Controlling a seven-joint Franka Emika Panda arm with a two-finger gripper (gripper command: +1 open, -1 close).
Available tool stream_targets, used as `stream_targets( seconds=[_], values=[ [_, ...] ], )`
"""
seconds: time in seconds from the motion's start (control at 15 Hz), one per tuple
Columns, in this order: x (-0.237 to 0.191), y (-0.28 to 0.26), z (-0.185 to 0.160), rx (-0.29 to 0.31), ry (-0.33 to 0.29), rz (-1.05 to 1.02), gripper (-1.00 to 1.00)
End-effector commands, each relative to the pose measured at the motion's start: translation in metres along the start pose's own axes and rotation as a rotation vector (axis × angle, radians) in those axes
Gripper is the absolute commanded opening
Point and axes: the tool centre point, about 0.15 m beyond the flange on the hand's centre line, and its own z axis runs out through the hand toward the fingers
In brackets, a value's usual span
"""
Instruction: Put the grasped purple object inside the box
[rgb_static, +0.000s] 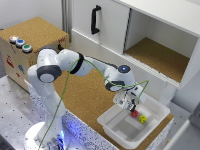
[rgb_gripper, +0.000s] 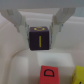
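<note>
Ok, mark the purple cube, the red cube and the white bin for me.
purple cube (rgb_gripper: 40, 38), wrist view, on its face with the yellow letter, between the gripper fingers.
red cube (rgb_gripper: 49, 74), wrist view, on its lettered top face.
white bin (rgb_static: 111, 125), exterior view, on its near rim.

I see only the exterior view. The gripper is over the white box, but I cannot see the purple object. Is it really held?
Observer: Yes. In the wrist view the purple cube sits between the two fingers of the gripper, which touch its sides.
Operator: Is it already over the box?
Observer: Yes. The wrist view shows the white box floor right around and below the cube.
Operator: I see a red and a yellow thing in the box. What are they?
Observer: The red cube carries a letter D on its top face. Of the yellow cube only an edge shows, so I cannot read it.
</note>
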Motion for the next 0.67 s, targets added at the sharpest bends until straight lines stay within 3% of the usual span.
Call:
stream_targets(
  seconds=[0.0,0.07,0.13,0.27,0.6],
  values=[
    [0.027,0.024,0.045,0.162,-0.022,0.026,-1.0],
    [0.027,0.024,0.047,0.173,-0.04,0.02,-1.0],
    [0.027,0.025,0.047,0.165,-0.041,0.021,1.0],
    [0.027,0.03,0.041,0.156,-0.022,0.01,1.0],
    [0.018,0.037,-0.008,0.212,0.043,0.044,1.0]
  ],
)
